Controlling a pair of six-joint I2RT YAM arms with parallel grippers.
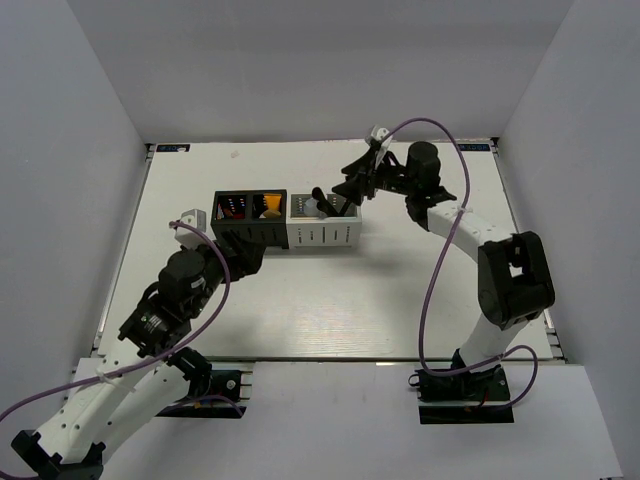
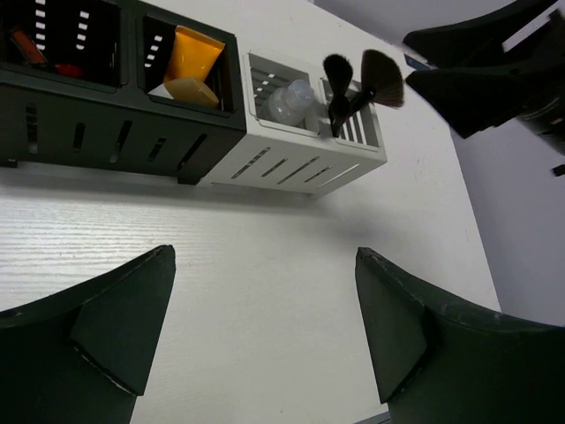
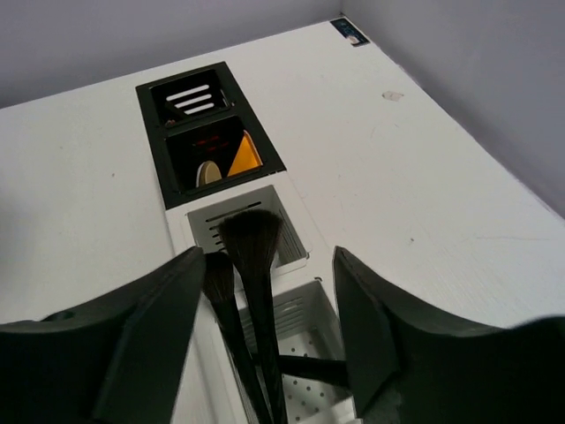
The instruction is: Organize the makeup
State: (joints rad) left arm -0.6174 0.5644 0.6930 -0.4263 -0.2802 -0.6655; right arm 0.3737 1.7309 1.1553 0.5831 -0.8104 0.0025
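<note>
White surface, grey walls. Three black brushes stand in the white box near the far edge. They look light, with soft hairs; grab the stiff handles. Right gripper and left gripper are spread, empty.

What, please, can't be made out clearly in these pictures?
Dark-red sticks: left wrist view, cut off by the top-left edge; count unclear.
Clear bottle: right wrist view, hidden behind the brush heads.
Brush handles: left wrist view, lower ends hidden by the white organizer wall.
</note>
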